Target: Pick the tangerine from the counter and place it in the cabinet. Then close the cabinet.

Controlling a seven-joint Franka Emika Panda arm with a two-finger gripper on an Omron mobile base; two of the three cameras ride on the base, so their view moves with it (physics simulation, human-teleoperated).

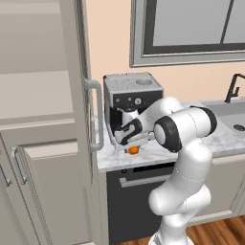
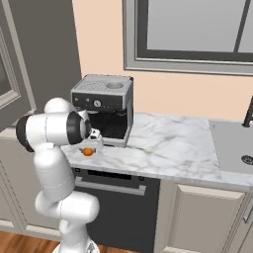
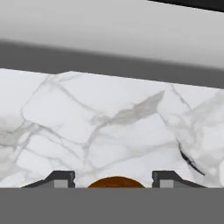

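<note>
Marbled white-and-grey stone forms the counter (image 1: 143, 160), on which a grey-and-black espresso machine (image 1: 130, 103) is stood against the peach wall, directly behind the working spot. A dark dishwasher front (image 2: 116, 210) is set under the counter edge, and a sink (image 2: 234, 148) with a black tap (image 1: 233, 87) is seen well apart, at the far end of the slab. A framed window (image 2: 190, 34) is mounted above. To the left, the cabinet (image 1: 36, 62) is found with its door (image 1: 79, 91) swung out; the door's edge and grey bar handle (image 1: 98, 115) are placed just beside the arm's forward link.

The tangerine (image 1: 133, 150) is seen lying on the counter near its front edge, in front of the machine. The gripper (image 3: 113, 179) is lowered over it, and in the hand view its fingertips (image 3: 61, 178) are held apart, with the fruit's orange top shown between them. Whether the fingers are touching the tangerine cannot be told.
</note>
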